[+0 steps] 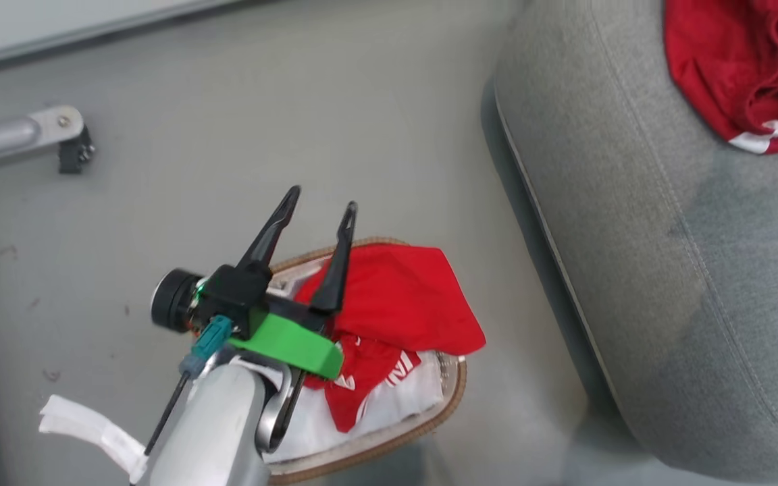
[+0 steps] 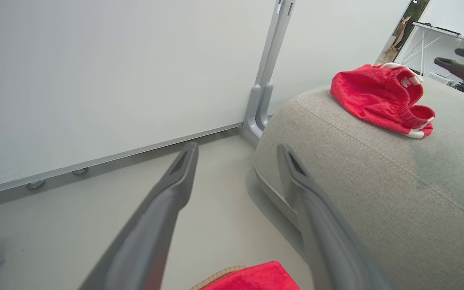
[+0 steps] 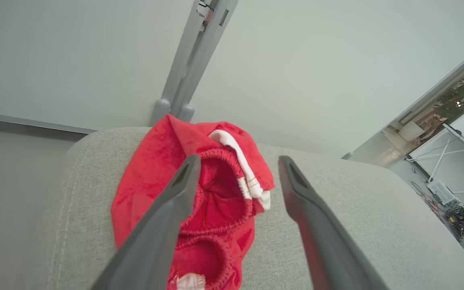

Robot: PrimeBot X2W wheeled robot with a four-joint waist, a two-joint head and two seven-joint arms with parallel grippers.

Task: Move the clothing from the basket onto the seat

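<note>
Roughly halfway, judging by the split: one red garment [image 1: 733,67] crumpled on the seat [image 1: 632,256], more red clothing [image 1: 396,304] with white lettering heaped in the basket [image 1: 439,415] on the floor [image 1: 294,101] beside it. Right end effector [image 3: 239,161] just above the seated garment, fingers [image 3: 167,209] spread wide, gripping nothing. Left end effector [image 1: 322,199] above the basket, likewise wide and empty. Left to do: lifting out the rest.

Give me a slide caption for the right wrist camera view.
Right gripper, jaws open, aimed at a red garment lying crumpled on the grey seat.
</note>
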